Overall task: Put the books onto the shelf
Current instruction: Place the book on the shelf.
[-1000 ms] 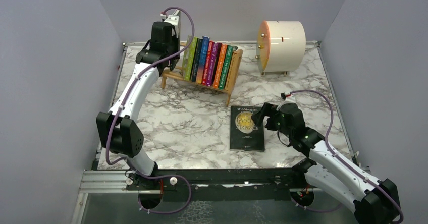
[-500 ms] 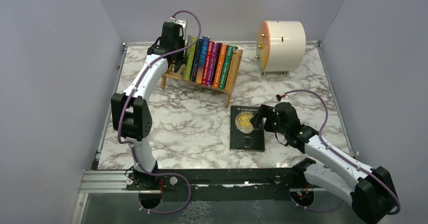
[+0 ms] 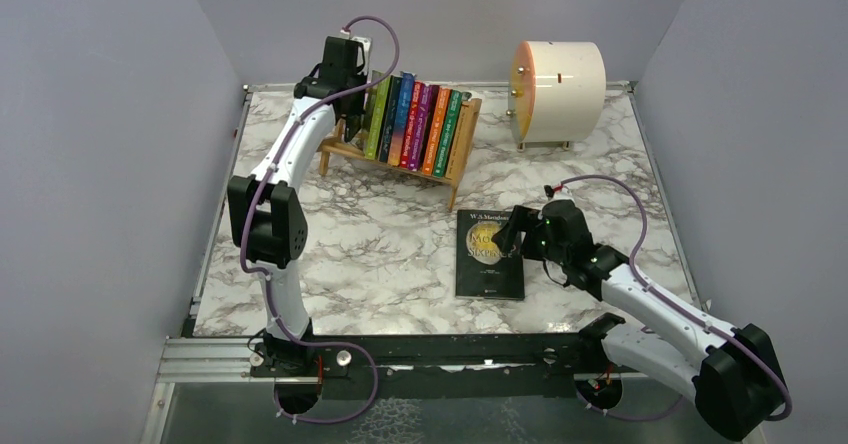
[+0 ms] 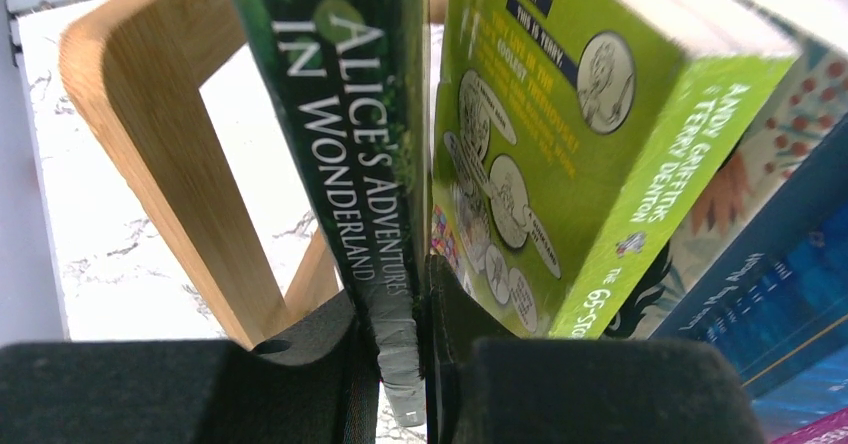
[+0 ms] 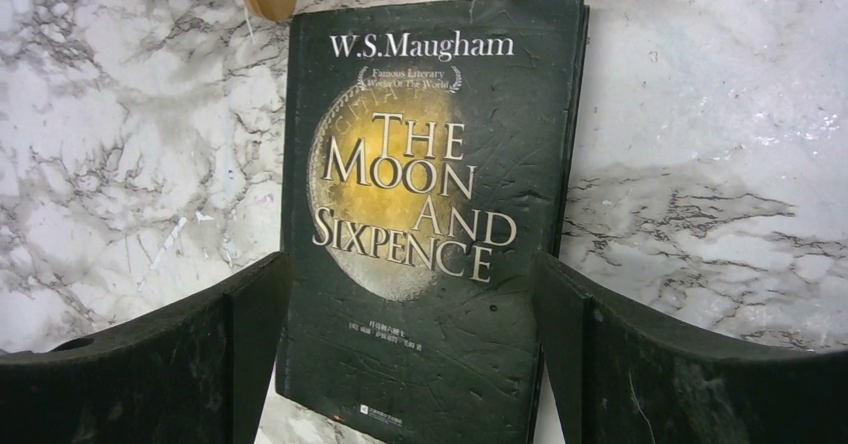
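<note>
My left claw [image 4: 400, 364] is clamped on Alice's Adventures in Wonderland [image 4: 350, 134] at the end of the book rack [image 4: 150, 144], my right claw [image 5: 408, 294] spread wide over The Moon and Sixpence [image 5: 430, 164], holding nothing.

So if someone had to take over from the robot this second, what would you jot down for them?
Left gripper: shut on the Alice book, held upright between the shelf end piece and the lime-green book.
Right gripper: open, jaws either side of the Moon and Sixpence book, which lies flat on the table, not gripped.
Done: row of books standing in the shelf.
Left: release Alice, then shelve the flat one.
</note>
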{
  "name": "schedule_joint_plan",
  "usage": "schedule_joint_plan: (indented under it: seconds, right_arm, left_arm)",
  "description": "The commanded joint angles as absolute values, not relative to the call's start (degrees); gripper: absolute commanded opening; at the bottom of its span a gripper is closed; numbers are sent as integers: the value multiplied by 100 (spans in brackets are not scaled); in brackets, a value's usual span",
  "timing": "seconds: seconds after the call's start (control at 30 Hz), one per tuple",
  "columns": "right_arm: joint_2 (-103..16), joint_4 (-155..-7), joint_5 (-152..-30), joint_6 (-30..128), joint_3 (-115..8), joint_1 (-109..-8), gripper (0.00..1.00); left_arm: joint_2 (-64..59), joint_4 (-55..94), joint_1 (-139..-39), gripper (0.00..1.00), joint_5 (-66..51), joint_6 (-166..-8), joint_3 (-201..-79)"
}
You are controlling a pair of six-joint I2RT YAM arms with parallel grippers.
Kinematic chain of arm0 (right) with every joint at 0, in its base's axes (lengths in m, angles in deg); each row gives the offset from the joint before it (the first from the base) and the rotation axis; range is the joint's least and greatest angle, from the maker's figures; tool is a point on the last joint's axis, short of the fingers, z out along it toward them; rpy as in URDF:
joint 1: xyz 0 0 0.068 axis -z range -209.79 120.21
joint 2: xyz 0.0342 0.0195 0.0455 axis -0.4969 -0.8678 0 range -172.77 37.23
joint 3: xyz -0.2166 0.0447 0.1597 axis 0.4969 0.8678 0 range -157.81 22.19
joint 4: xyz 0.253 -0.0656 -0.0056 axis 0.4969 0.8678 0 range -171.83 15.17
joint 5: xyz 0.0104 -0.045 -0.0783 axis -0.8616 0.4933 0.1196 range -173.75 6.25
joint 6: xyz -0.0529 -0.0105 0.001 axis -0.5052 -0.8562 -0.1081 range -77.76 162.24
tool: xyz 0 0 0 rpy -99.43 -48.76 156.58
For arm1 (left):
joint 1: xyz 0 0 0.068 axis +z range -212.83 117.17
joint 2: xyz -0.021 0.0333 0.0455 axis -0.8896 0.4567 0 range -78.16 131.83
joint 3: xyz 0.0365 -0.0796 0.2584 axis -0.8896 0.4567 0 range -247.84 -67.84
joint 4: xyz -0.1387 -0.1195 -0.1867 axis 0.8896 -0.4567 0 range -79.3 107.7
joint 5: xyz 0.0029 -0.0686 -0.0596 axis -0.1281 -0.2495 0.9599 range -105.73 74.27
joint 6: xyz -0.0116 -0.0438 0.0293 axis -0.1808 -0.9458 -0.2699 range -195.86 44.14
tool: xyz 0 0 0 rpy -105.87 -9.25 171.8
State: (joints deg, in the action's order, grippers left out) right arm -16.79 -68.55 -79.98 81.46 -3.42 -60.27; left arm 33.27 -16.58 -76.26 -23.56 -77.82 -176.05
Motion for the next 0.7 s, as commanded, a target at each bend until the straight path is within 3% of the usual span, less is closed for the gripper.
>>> schedule_joint_plan:
  seconds: [0.0,0.67]
  right_arm:
    - [-1638,-6961,-8140,8176,-567,-6056,86]
    - [-1513,-6909,-8261,8283,-463,-6055,85]
  left_arm:
    - [3267,-1707,-7534,0,-2135,-7685,-17808]
    - [3760,-2402,-7424,0,-1704,-7460,-18222]
